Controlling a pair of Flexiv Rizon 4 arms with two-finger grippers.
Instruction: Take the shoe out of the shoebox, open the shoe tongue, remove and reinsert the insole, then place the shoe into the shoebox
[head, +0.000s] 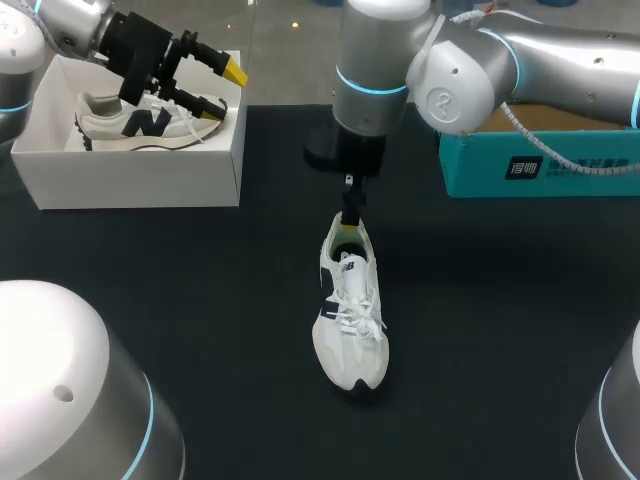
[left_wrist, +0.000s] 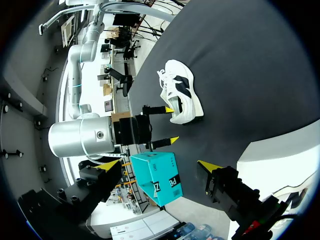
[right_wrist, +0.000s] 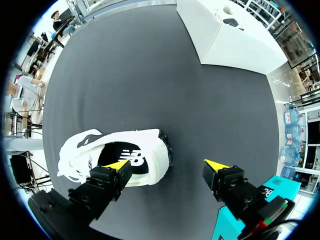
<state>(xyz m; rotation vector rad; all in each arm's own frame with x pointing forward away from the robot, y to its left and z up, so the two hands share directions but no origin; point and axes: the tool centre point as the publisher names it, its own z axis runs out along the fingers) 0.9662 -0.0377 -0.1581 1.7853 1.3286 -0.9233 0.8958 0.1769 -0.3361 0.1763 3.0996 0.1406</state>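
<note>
Gripping the shoe by its heel calls for lowering the right hand (right_wrist: 167, 165), now released and straddling the heel of the shoe (head: 350, 310) standing on the surface (head: 200, 330) directly beneath it, until its fingers are down on both sides of the heel wall, then clenching gently.

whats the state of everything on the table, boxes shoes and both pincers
white shoebox: open, one shoe inside
shoe in the box: on its side
shoe on the table: upright on its sole, laced
left pincer: open, empty, above the shoebox
right pincer: open, one finger at the table shoe's opening, other outside its heel
teal box: upright, open or shut unclear
</note>
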